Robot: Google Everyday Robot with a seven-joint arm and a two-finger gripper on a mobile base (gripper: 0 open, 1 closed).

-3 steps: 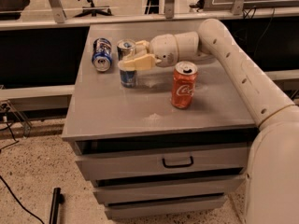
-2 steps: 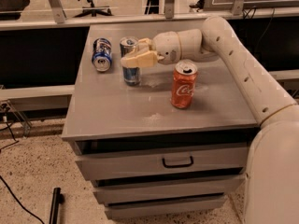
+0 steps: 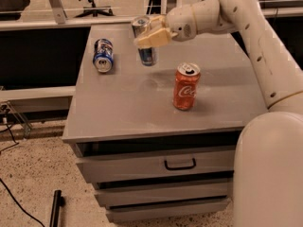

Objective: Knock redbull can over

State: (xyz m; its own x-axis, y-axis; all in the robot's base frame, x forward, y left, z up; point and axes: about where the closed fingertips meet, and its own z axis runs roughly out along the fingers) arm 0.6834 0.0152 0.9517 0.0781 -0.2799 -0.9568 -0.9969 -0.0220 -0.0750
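The gripper (image 3: 150, 38) sits across the middle of the redbull can (image 3: 147, 56). The can is held in the gripper above the gray table (image 3: 118, 112) and leans a little. The gripper is holding the can, closed on it. 2 more cans are near: a blue can (image 3: 102, 55) lies on its side to the left of the gripper, and a red Coca-Cola can (image 3: 186, 86) stands in front of it to the right.

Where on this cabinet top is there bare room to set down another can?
Bare: front-left of the cabinet top, between the lying blue can and the front edge, and right of the Coca-Cola can. Crowded: the back middle, where the gripper is at the redbull can.
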